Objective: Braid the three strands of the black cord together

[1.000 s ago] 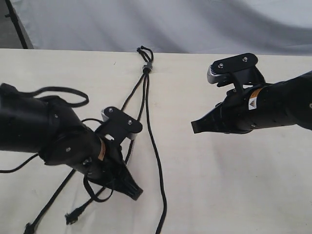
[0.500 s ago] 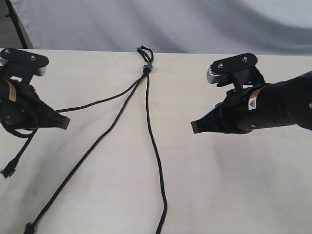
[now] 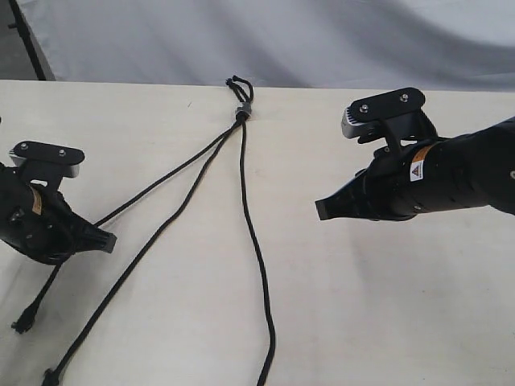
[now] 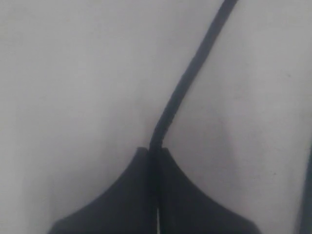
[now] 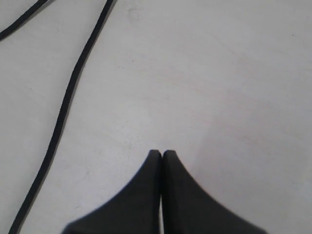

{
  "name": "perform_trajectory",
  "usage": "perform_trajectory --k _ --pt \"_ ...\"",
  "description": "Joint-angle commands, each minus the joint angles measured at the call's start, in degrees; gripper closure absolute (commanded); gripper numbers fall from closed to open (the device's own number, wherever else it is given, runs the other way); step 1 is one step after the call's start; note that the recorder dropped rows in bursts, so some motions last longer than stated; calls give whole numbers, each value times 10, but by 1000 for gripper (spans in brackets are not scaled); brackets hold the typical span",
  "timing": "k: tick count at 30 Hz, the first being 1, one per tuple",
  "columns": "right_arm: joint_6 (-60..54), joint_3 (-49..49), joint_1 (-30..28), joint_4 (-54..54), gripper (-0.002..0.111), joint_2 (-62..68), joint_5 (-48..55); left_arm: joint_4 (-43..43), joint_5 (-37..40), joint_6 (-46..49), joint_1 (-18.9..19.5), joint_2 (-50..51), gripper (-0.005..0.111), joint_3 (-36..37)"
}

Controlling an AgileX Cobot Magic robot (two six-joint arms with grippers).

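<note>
Left gripper (image 3: 109,240) clamped on outermost left strand (image 3: 153,190) of black cord (image 3: 243,111), drawn taut from grey band (image 3: 244,105). Right gripper (image 3: 320,209) pinched closed, empty, beside right strand (image 3: 254,241) on table (image 3: 362,305).

Pale tabletop (image 3: 362,305), the black cord (image 3: 241,112) and its three strands (image 3: 257,257) fanned across it

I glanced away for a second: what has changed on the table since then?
The left end effector, shut on the leftmost strand, carried it out from the middle to the far left. The right end effector stayed shut and empty; the grey band and rightmost strand stayed put.
</note>
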Motion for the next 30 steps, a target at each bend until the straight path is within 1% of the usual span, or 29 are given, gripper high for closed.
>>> perform_trajectory --k 1,2,4,5,6,7,9,10,12,13,15,16,18,20,23,25,27,28,29,30 --pt "-2 0 2 -7 109 1 -3 0 -5 -14 3 14 102 4" --pt "-2 0 2 -7 109 1 -3 -1 -5 -15 3 15 96 4" --pt "-2 0 2 -7 109 1 -3 -14 -5 -15 3 15 79 4" --pt "-2 0 2 -7 109 1 -3 -21 -2 -17 3 15 60 4" --pt "-2 0 2 -7 109 1 -3 -26 -2 -17 3 15 54 4" --pt "-2 0 2 -7 109 1 -3 -26 -2 -17 3 15 41 4" --pt "-2 0 2 -7 109 1 -6 -45 -2 -17 3 12 32 4" --pt "-2 0 2 -7 109 1 -8 -53 -2 -14 2 10 31 4" --pt "-2 0 2 -7 109 1 -14 -56 -2 -6 -22 -4 33 4" --pt "-2 0 2 -7 109 1 -15 -56 -2 0 -48 -11 33 4" --pt "-2 0 2 -7 109 1 -15 -56 -2 16 -81 -12 33 4" --pt "-2 0 2 -7 109 1 -15 -54 -2 17 -89 -9 33 4" --pt "-2 0 2 -7 109 1 -15 -47 -1 17 -90 -9 33 4" --pt "-2 0 2 -7 109 1 -15 -36 -5 17 -82 -9 33 4" --pt "2 0 2 -3 109 1 -12 -35 -23 17 -82 -9 33 4" --pt "2 0 11 28 109 2 7 -21 -28 15 -82 -11 33 4" --pt "2 0 40 28 109 3 16 -21 -28 13 -61 -23 33 4" --pt "9 0 72 28 109 3 16 -21 -28 13 -37 -40 33 4" --pt "11 0 91 28 109 3 16 -21 -29 13 -21 -51 33 4" --pt "46 -6 124 28 108 3 11 -26 -56 9 11 -73 33 4"
